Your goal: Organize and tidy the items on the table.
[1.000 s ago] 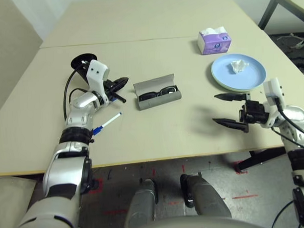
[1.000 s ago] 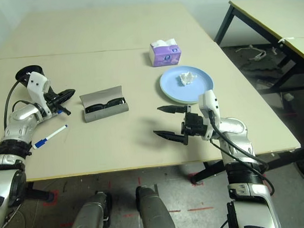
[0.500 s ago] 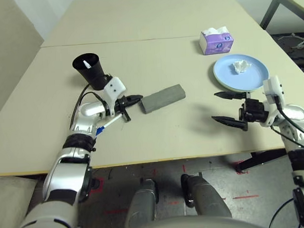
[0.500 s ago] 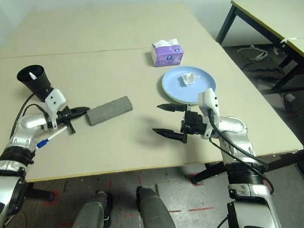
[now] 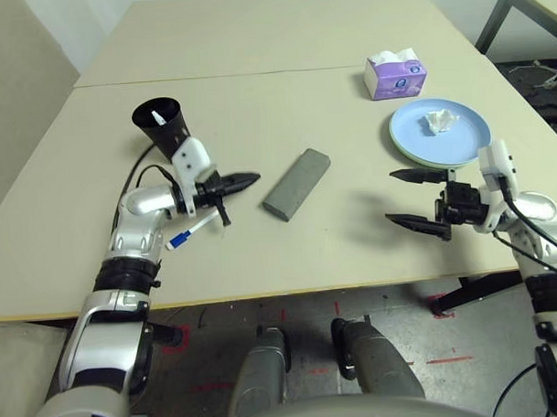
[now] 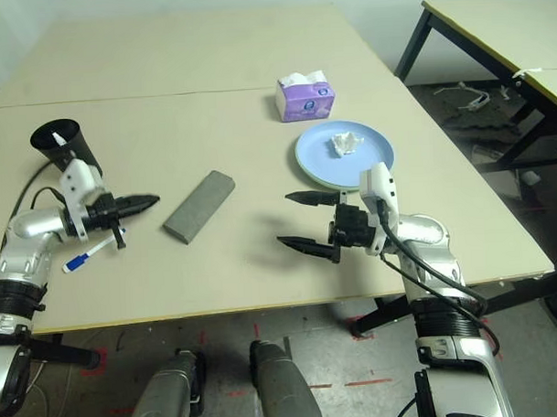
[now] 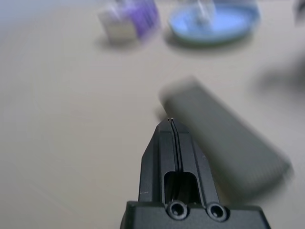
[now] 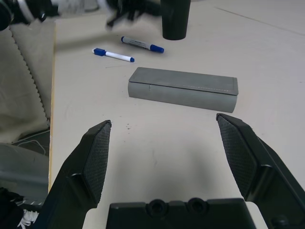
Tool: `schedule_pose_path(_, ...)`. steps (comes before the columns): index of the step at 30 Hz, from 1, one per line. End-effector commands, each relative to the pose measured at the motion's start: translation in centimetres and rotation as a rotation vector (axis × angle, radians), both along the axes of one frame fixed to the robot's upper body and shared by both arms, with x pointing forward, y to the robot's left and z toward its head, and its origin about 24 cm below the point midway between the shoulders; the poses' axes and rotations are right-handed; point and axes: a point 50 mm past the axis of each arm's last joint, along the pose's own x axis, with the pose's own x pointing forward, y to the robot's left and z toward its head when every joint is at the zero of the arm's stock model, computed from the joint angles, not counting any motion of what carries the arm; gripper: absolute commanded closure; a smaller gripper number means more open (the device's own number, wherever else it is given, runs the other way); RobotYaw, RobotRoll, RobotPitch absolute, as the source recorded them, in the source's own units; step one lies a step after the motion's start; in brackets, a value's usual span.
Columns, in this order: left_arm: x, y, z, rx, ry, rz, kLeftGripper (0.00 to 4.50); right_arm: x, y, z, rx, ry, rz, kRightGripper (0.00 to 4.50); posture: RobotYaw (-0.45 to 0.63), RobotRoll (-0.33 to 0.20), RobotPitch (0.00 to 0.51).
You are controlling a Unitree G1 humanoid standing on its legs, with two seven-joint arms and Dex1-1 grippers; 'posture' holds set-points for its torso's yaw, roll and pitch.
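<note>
Left pincer (image 5: 250, 180): fingers pressed together, holding nothing, pointing level toward the grey case, just short of its near end
Right pincer (image 5: 414, 198): fingers spread wide and empty, hovering over the counter near the plates, pointing across toward the case
Glasses case (image 5: 297, 183): closed, lying flat and slanted on the counter between the two pincers, nearer the left one
Markers: one marker (image 5: 192, 232) with a blue cap lies on the counter under the left wrist; the second marker (image 8: 142, 44) shows in the right wrist view, beside the first and close to the cup
Plates: light-blue plate (image 5: 459, 140) stacked on a light-green plate (image 5: 397, 148), whose rim peeks out below it, by the counter's right edge
Tissue (image 5: 437, 121): crumpled, resting on the blue plate
Black cup (image 5: 163, 127): upright behind the left arm
Purple tissue pack (image 5: 394, 75): just beyond the plates
Counter (image 5: 284, 108): pale beige, seam running across
</note>
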Motion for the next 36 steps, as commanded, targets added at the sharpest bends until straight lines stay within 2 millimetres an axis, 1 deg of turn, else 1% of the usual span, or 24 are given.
schedule_pose_path(1, -0.6, 1.1, 4.1, -0.140, -0.039, 0.028, 4.47, -0.4, 0.3, -0.7, -0.007, 0.021, 0.020, 0.00, -0.16, 0.000, 0.169)
schedule_pose_path(2, -1.0, 1.3, 4.8, -0.135, -0.022, 0.021, 4.47, -0.5, 0.3, -0.7, -0.008, 0.022, 0.022, 0.00, -0.16, 0.000, 0.169)
schedule_pose_path(3, -1.7, 1.6, 5.1, -0.086, 0.010, 0.008, 4.47, -0.5, 0.4, -0.7, -0.007, 0.022, 0.024, 0.00, -0.16, 0.000, 0.171)
schedule_pose_path(7, -4.3, 3.4, 5.3, 0.147, 0.181, 0.022, 4.47, -0.6, 0.5, -0.6, -0.009, 0.017, 0.034, 0.00, -0.16, 0.000, 0.172)
schedule_pose_path(8, -4.9, 3.8, 5.2, 0.215, 0.220, 0.030, 4.47, -0.6, 0.5, -0.6, -0.010, 0.016, 0.037, 0.00, -0.15, 0.000, 0.173)
schedule_pose_path(10, -6.7, 5.3, 4.8, 0.441, 0.352, 0.062, 4.47, -0.6, 0.7, -0.6, -0.022, 0.012, 0.052, 0.00, -0.15, 0.000, 0.172)
schedule_pose_path(11, -7.6, 6.1, 4.5, 0.551, 0.447, 0.102, 4.30, -0.6, 0.8, -0.6, -0.027, 0.011, 0.061, 0.00, -0.14, 0.000, 0.172)
schedule_pose_path(12, -8.2, 6.6, 4.5, 0.618, 0.510, 0.130, 4.07, -0.6, 0.9, -0.6, -0.029, 0.011, 0.066, 0.00, -0.14, 0.000, 0.172)
schedule_pose_path(14, -9.4, 7.1, 4.1, 0.690, 0.651, 0.167, 3.58, -0.5, 1.1, -0.7, -0.031, 0.011, 0.079, 0.00, -0.13, 0.000, 0.172)
schedule_pose_path(16, -10.3, 7.5, 3.4, 0.764, 0.749, 0.188, 2.91, -0.4, 1.5, -0.7, -0.032, 0.006, 0.093, 0.00, -0.13, 0.000, 0.175)
schedule_pose_path(17, -10.5, 7.8, 2.9, 0.776, 0.778, 0.209, 2.52, -0.4, 1.6, -0.7, -0.033, 0.004, 0.098, 0.00, -0.13, 0.000, 0.175)
schedule_pose_path(18, -10.5, 8.0, 2.4, 0.784, 0.795, 0.226, 2.23, -0.4, 1.7, -0.7, -0.035, 0.002, 0.102, 0.00, -0.13, 0.000, 0.175)
schedule_pose_path(20, -10.5, 8.3, 1.7, 0.793, 0.804, 0.244, 1.50, -0.4, 1.8, -0.7, -0.038, -0.001, 0.108, 0.00, -0.14, 0.000, 0.176)
schedule_pose_path(24, -10.0, 8.1, 0.7, 0.747, 0.806, 0.240, 0.15, -0.6, 1.8, -0.9, -0.051, -0.004, 0.119, 0.00, -0.14, 0.000, 0.173)
schedule_pose_path(25, -9.9, 8.1, 0.5, 0.742, 0.811, 0.241, 0.02, -0.6, 1.8, -0.9, -0.052, -0.004, 0.120, 0.00, -0.14, 0.000, 0.172)
schedule_pose_path(30, -8.5, 7.4, -0.4, 0.699, 0.764, 0.251, 0.02, -1.0, 1.7, -1.2, -0.066, 0.000, 0.123, 0.00, -0.15, 0.000, 0.171)
schedule_pose_path(36, -7.7, 6.8, -1.6, 0.682, 0.755, 0.239, 0.02, -1.3, 1.5, -1.2, -0.078, 0.003, 0.119, 0.00, -0.17, 0.000, 0.171)
